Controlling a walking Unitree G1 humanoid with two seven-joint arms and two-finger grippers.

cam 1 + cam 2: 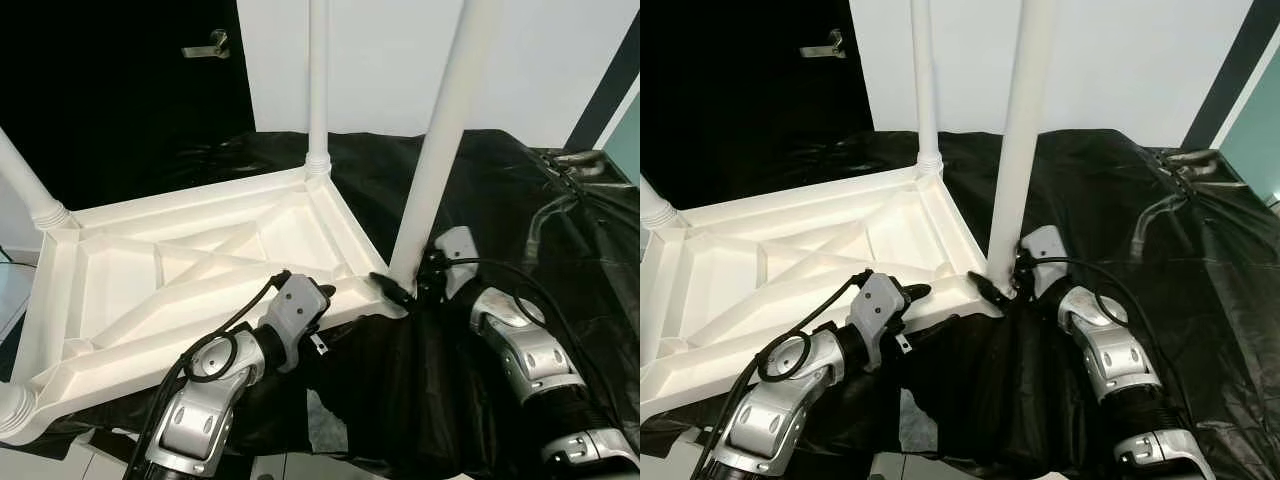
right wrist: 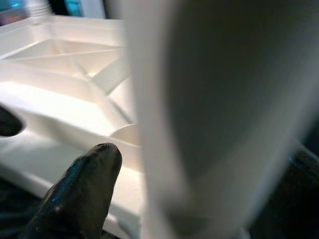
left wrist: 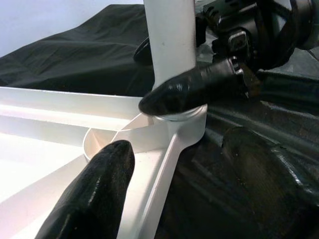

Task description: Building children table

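My left gripper (image 1: pixel 335 290) rests with its fingers spread on the near edge of the upturned white tabletop (image 1: pixel 180 270), which lies on the black sheet (image 1: pixel 1110 200). My right gripper (image 1: pixel 405 290) clasps the near leg (image 1: pixel 440 150) at its socket. I judge the plastic light, stiff and slick, so a low grip suits. The leg tops are cut off, and so is the near-left corner.

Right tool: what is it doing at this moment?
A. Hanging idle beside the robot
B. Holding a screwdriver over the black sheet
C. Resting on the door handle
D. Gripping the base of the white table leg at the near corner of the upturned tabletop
D: the right tool has its black fingers around the base of the white leg, where it meets the tabletop corner socket.
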